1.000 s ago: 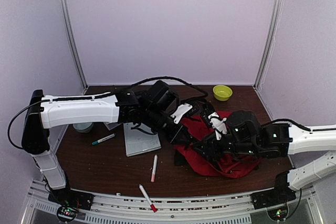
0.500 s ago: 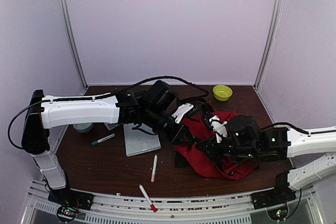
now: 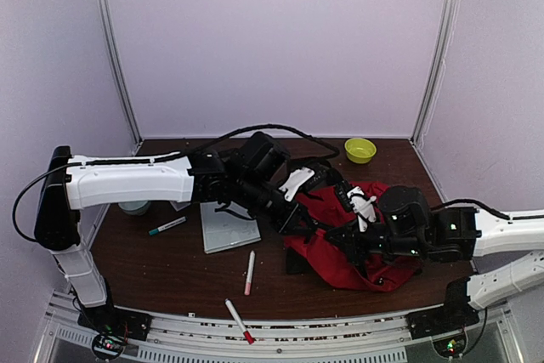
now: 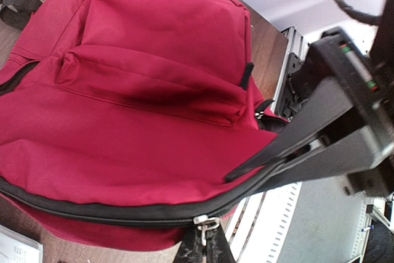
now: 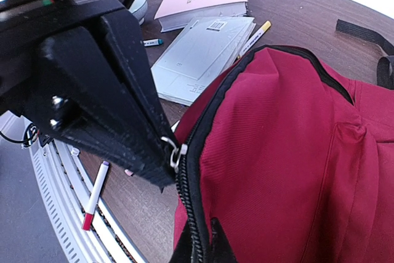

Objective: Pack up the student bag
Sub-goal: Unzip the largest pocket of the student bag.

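The student bag (image 3: 337, 265) is a red backpack lying at the table's right middle, its front pockets (image 4: 154, 60) facing up. A black zipper runs along its edge (image 5: 197, 152). My left gripper (image 4: 206, 247) is shut on the metal zipper pull (image 4: 206, 223), which also shows in the right wrist view (image 5: 174, 152) at that gripper's black fingers (image 5: 123, 90). My right gripper (image 5: 200, 247) is shut on the bag's zipper edge just beside the pull. In the top view the left gripper (image 3: 297, 220) and the right gripper (image 3: 342, 240) meet at the bag's left side.
A grey notebook (image 3: 225, 227) and a pink book (image 5: 203, 1) lie left of the bag, with a yellow pen (image 5: 255, 36) beside them. Markers lie at the left (image 3: 167, 226), middle (image 3: 250, 271) and front edge (image 3: 239, 320). A yellow bowl (image 3: 359, 150) stands at the back.
My right gripper has closed on the bag's zipper edge. My right arm and the bag's edge have shifted slightly to the right.
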`<state>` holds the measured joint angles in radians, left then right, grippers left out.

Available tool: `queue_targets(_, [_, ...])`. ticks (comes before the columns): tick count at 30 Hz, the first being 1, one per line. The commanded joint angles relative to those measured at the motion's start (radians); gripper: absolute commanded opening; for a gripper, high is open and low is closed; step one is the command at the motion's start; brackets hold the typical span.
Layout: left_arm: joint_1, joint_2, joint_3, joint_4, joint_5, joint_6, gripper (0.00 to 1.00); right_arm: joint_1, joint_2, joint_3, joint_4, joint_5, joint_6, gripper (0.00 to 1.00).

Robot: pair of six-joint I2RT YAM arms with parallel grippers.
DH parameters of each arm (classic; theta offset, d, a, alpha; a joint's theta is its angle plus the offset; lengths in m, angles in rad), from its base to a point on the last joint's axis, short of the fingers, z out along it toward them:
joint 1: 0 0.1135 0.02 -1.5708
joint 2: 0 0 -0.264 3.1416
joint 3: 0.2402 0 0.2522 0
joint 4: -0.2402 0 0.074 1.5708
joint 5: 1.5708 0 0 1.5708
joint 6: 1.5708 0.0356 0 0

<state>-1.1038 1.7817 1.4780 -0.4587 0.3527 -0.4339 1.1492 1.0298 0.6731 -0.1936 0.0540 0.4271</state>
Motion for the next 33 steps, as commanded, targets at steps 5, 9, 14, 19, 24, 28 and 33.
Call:
queue_targets(5, [0.012,-0.003,-0.052,0.019,-0.079,0.029,0.0,0.005,-0.126,-0.05,-0.052,0.05,0.028,0.0])
queue_targets(9, [0.043,0.007,-0.086,0.038,-0.085,0.026,0.0,0.004,-0.161,-0.069,-0.066,0.061,0.029,0.0])
queue_targets(14, [0.078,0.064,-0.067,0.04,-0.105,0.042,0.0,0.005,-0.179,-0.079,-0.078,0.06,0.032,0.0])
queue_targets(19, [0.144,0.12,-0.062,0.062,-0.09,0.087,0.0,0.004,-0.194,-0.073,-0.079,0.022,0.035,0.0])
queue_targets(24, [0.215,0.184,-0.027,0.082,-0.008,0.129,0.0,0.005,-0.196,-0.075,-0.064,-0.009,0.034,0.0])
queue_targets(28, [0.223,0.212,-0.011,0.132,0.031,0.132,0.0,0.005,-0.185,-0.077,-0.045,-0.009,0.037,0.0])
queue_targets(33, [0.222,0.236,0.012,0.144,0.046,0.116,0.0,0.005,-0.159,-0.071,-0.041,-0.016,0.037,0.0])
